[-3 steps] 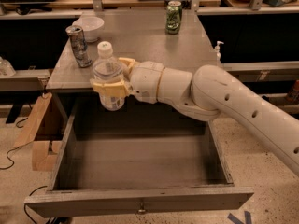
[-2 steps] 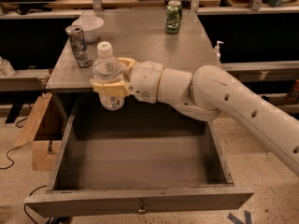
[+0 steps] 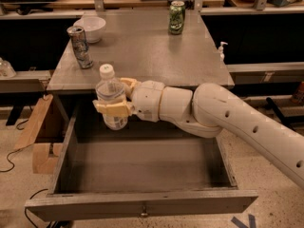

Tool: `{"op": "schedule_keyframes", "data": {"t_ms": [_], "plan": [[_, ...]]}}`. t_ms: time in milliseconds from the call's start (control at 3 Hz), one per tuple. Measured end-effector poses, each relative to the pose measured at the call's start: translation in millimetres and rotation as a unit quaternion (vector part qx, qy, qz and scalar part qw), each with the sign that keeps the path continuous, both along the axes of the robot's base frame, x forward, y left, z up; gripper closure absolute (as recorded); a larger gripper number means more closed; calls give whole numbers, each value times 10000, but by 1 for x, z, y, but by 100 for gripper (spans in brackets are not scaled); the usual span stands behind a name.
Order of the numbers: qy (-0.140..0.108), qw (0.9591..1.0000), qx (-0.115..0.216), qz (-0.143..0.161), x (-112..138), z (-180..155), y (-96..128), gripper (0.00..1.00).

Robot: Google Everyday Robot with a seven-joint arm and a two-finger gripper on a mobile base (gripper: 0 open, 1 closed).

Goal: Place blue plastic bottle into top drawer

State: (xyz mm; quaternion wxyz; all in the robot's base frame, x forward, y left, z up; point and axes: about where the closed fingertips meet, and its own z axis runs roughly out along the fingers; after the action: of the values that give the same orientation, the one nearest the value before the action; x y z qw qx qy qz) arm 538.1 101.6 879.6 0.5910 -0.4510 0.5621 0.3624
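The grey desk (image 3: 142,56) carries a silver patterned can (image 3: 80,46) and a white bowl (image 3: 92,28) near its rear left corner, and a green can (image 3: 176,17) at its rear edge. At the desk's front left edge the gripper (image 3: 114,97) has its jaws clamped on the upright blue plastic bottle (image 3: 109,88), above the open top drawer (image 3: 142,202) beneath the desk. Cardboard (image 3: 40,127) leans left of the desk on the speckled floor (image 3: 14,189).

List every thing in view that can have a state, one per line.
blue plastic bottle: upright, capped, held above the drawer's back left corner
claw: shut on the bottle
top drawer: pulled open
green can: upright on the tabletop
silver can: upright on the tabletop
white bowl: right way up
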Motion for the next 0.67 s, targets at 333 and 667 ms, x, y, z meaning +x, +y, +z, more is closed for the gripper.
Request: {"op": "schedule_keyframes", "data": {"t_ms": [333, 667], "plan": [[164, 9995, -196, 205, -8, -47, -2, 100], [218, 9988, -248, 356, -1, -80, -7, 100]]}}
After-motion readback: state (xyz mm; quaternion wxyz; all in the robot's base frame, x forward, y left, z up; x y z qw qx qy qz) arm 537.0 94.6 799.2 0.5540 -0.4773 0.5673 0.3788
